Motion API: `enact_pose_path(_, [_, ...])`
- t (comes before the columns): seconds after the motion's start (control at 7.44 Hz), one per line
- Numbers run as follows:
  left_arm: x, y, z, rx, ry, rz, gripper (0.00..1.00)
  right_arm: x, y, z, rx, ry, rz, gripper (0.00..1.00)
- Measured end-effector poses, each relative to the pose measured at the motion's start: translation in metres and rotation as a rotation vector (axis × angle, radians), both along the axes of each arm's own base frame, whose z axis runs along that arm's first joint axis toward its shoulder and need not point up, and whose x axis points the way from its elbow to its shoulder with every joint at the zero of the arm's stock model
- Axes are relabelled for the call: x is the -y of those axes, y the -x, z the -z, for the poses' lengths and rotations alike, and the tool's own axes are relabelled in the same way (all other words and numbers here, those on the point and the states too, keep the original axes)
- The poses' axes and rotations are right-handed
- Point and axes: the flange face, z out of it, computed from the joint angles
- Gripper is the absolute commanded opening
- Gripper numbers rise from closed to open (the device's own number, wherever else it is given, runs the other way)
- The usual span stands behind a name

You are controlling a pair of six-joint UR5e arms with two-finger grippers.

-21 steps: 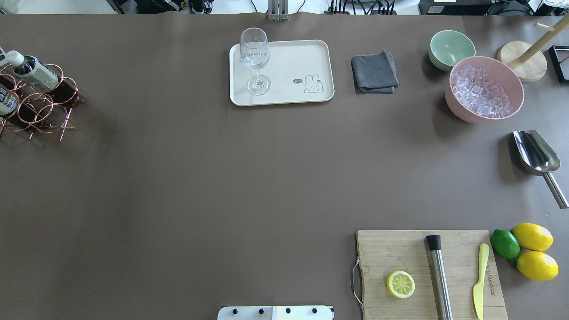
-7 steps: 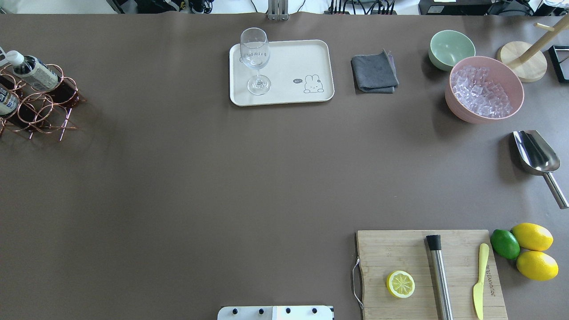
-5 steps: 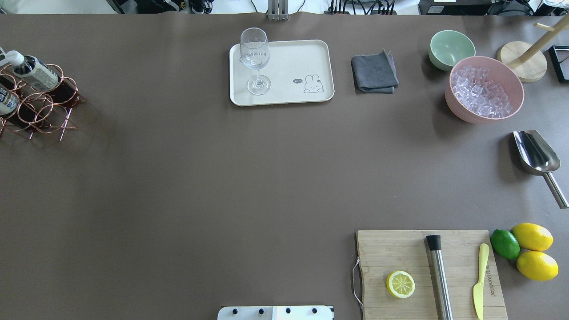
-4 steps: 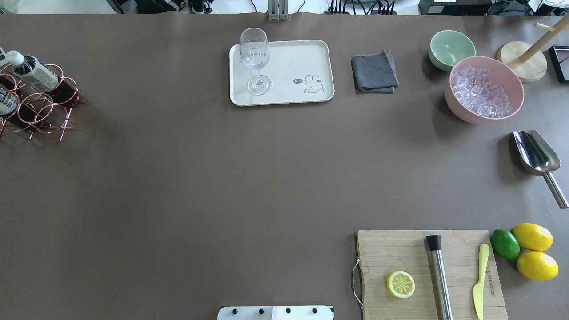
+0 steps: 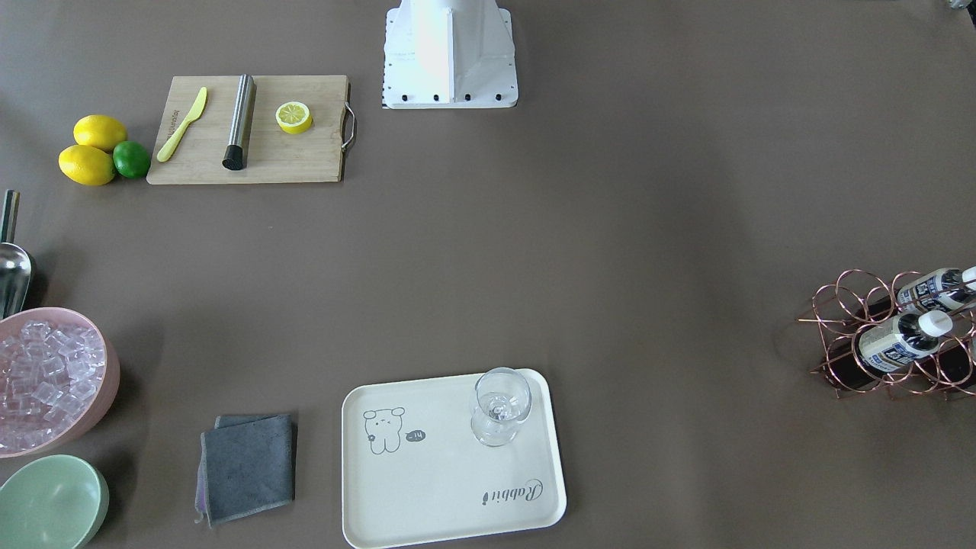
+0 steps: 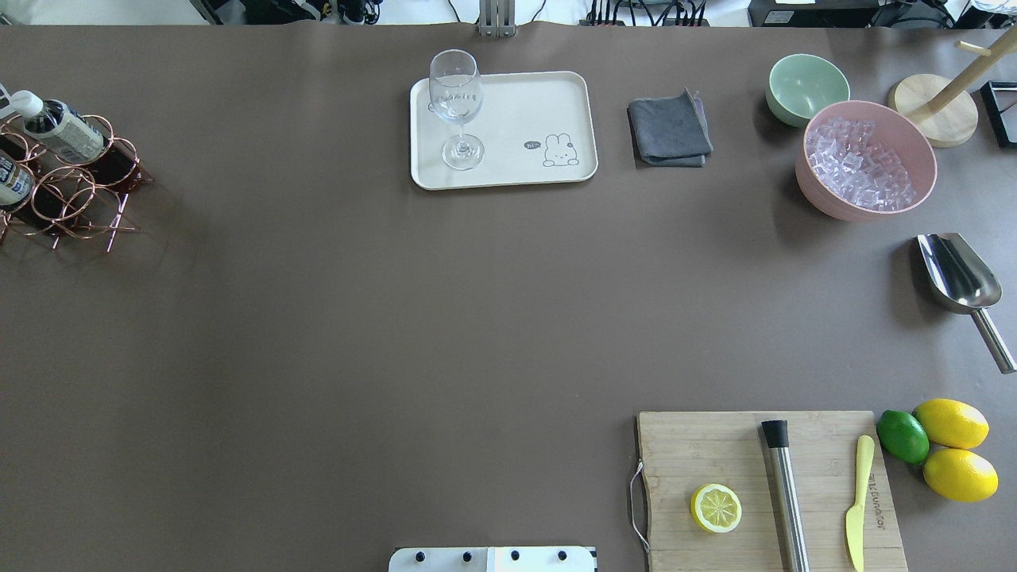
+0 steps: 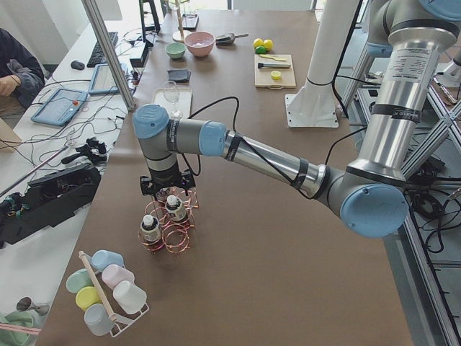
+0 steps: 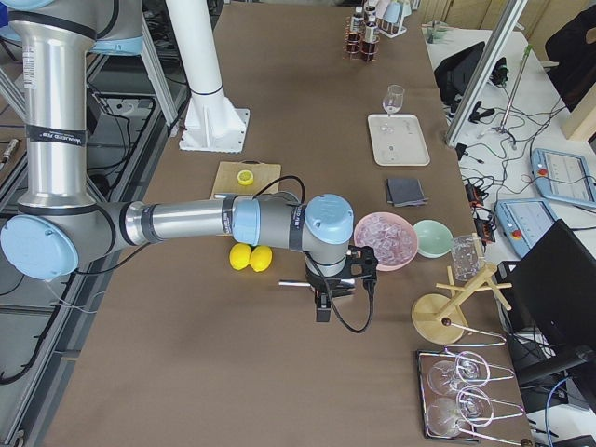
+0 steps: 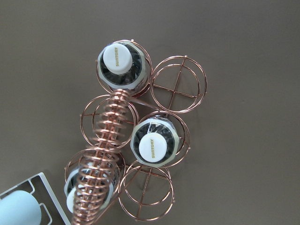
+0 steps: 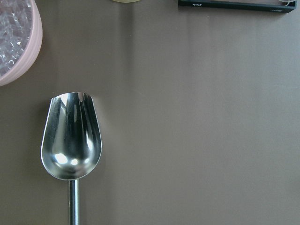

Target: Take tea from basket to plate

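The copper wire basket stands at the table's far left and holds three tea bottles. Two show in the overhead view. In the left wrist view I look straight down on the white caps; the third cap lies under the coiled handle. The cream plate sits at the back centre and carries a stemmed glass. My left gripper hangs just above the basket; it is open. My right gripper hovers over the metal scoop; it is open.
A grey cloth, a green bowl and a pink bowl of ice stand right of the plate. A cutting board with a lemon half, a muddler and a knife lies front right. A cup rack stands beside the basket.
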Motion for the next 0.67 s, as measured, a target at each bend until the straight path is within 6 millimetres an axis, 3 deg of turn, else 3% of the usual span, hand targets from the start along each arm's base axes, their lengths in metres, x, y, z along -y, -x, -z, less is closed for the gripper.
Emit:
enact_pose_path(0.27, [0.022,-0.006,0.010,-0.016,-0.076,-0.053,0.96,0.000,0.004,0.004,0.003,-0.003,0.009,1.00])
enact_pose_path(0.67, [0.024,0.009,0.017,-0.009,-0.106,-0.046,0.97,-0.001,0.005,0.027,-0.003,-0.025,0.011,1.00])
